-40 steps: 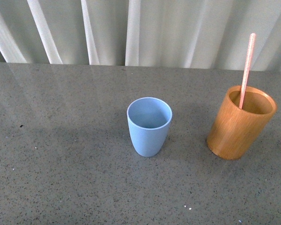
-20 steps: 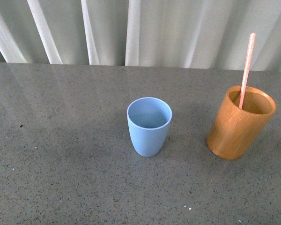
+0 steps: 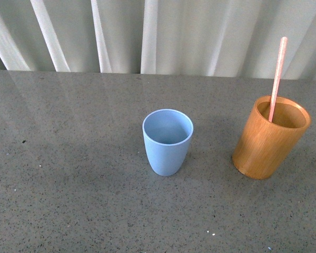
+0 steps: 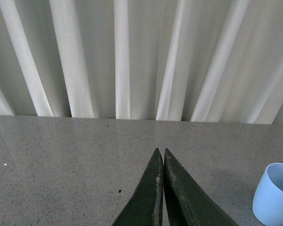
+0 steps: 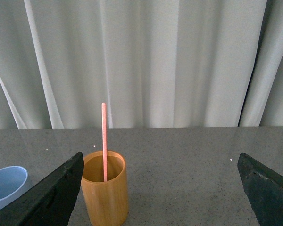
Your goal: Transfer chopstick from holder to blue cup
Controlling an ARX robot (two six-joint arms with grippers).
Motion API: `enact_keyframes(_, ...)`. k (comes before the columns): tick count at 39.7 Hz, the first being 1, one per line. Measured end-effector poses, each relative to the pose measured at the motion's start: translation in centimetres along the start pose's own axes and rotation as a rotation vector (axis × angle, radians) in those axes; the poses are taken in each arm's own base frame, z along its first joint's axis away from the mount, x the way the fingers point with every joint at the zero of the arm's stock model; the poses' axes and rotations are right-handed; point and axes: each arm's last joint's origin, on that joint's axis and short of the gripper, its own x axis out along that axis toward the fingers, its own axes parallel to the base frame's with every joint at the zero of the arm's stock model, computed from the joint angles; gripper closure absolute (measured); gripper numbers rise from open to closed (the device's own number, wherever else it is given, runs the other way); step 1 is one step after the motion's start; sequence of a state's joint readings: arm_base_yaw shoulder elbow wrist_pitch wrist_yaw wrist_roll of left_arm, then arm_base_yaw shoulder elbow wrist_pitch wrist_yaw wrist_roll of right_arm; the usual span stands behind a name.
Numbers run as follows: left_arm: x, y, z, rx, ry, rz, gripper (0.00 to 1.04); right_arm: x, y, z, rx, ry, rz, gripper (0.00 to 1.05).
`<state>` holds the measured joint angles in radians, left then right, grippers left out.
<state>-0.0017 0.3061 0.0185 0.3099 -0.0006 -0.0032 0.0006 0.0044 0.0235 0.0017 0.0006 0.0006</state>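
The pale pink chopstick [image 3: 277,79] stands upright in the orange-brown wooden holder [image 3: 268,139] at the right of the grey table. It also shows in the right wrist view [image 5: 104,141], inside the holder [image 5: 105,193]. The light blue cup [image 3: 167,141] stands empty at the table's middle, left of the holder; its edge shows in the left wrist view [image 4: 275,194] and the right wrist view [image 5: 4,187]. Neither gripper appears in the front view. My left gripper [image 4: 160,151] is shut and empty, left of the cup. My right gripper [image 5: 160,162] is wide open, short of the holder.
A pale pleated curtain [image 3: 158,34] hangs along the table's far edge. The grey speckled table [image 3: 68,174] stretches to the left of the cup.
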Motion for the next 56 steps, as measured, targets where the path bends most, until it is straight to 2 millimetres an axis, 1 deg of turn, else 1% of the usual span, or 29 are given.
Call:
enact_keyframes(21, -0.9, 0.0, 0.0, 0.0, 0.0, 0.0, 1.01, 0.0, 0.0, 0.0, 0.0, 0.0, 0.0, 0.1)
enact_keyframes(25, -1.6, 0.0, -0.5, 0.0, 0.035, -0.001, 1.01, 0.0, 0.0, 0.0, 0.0, 0.0, 0.0, 0.1)
enact_keyframes(28, -2.0, 0.0, -0.3, 0.0, 0.008, -0.001, 1.01, 0.0, 0.0, 0.0, 0.0, 0.0, 0.0, 0.1)
enact_keyframes(39, -2.0, 0.0, -0.3, -0.002, 0.007, 0.0, 1.0, 0.0, 0.0, 0.0, 0.0, 0.0, 0.0, 0.1)
enact_keyframes(50, -2.0, 0.0, -0.3, -0.001, 0.007, 0.0, 0.6, 0.0, 0.0, 0.0, 0.0, 0.0, 0.0, 0.1)
enact_keyframes(53, -2.0, 0.0, -0.3, -0.001, 0.007, 0.0, 0.44, 0.0, 0.0, 0.0, 0.0, 0.0, 0.0, 0.1)
enact_keyframes(56, -2.0, 0.0, -0.3, -0.001, 0.007, 0.0, 0.33, 0.0, 0.0, 0.0, 0.0, 0.0, 0.0, 0.1)
